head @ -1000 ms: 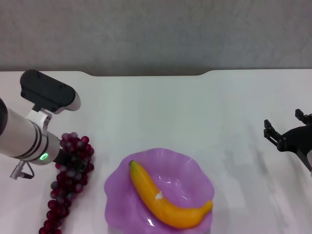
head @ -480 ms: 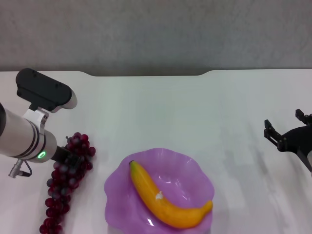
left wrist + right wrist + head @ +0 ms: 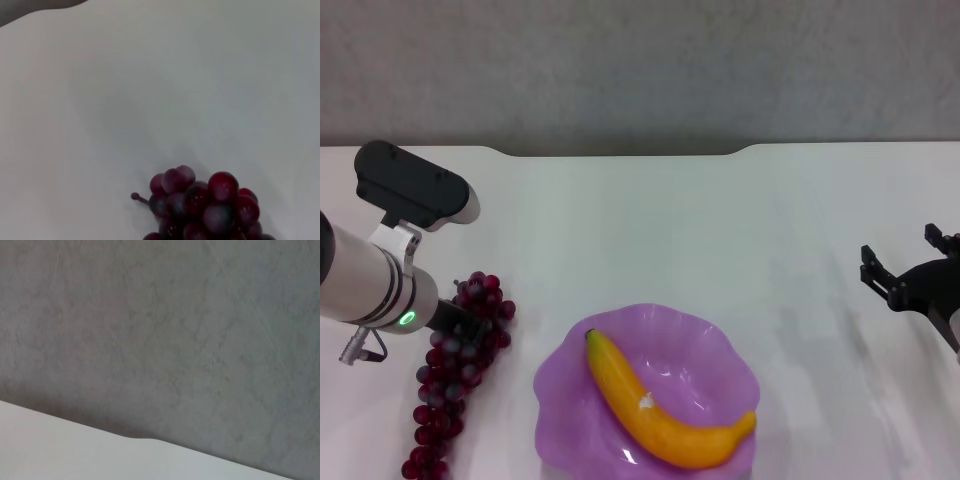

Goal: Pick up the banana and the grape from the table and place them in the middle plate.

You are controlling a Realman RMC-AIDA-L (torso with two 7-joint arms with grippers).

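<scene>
Grey textured wall stands behind a plain white worktop (image 3: 650, 220) with a shallow notch in its far edge. On it, toward the robot's left and just beside the middle plate (image 3: 720, 345) without touching its rim, lies the grape (image 3: 455, 375): a long bunch of small round dark red-purple berries, several with a whitish bloom, running from near the left arm's wrist down toward the near edge; the left wrist view shows its top cluster (image 3: 205, 205) with a short stem stub sticking out. The banana (image 3: 660, 405), smooth, curved and yellow-orange with a dark green tip, already lies across the translucent purple, scallop-rimmed plate, so the bunch looks to be what remains. The left pincer (image 3: 460, 315) sits right at the bunch's upper end, half hidden by the arm, and I cannot tell whether its fingers have closed on the fruit. To do this step well, I judge the grip should take the stem or the firm upper cluster, lift straight so the hanging tail clears the wavy rim, then lower it beside the banana. The right pincer (image 3: 910, 270) is parked well apart at the right edge, fingers spread and holding nothing.
</scene>
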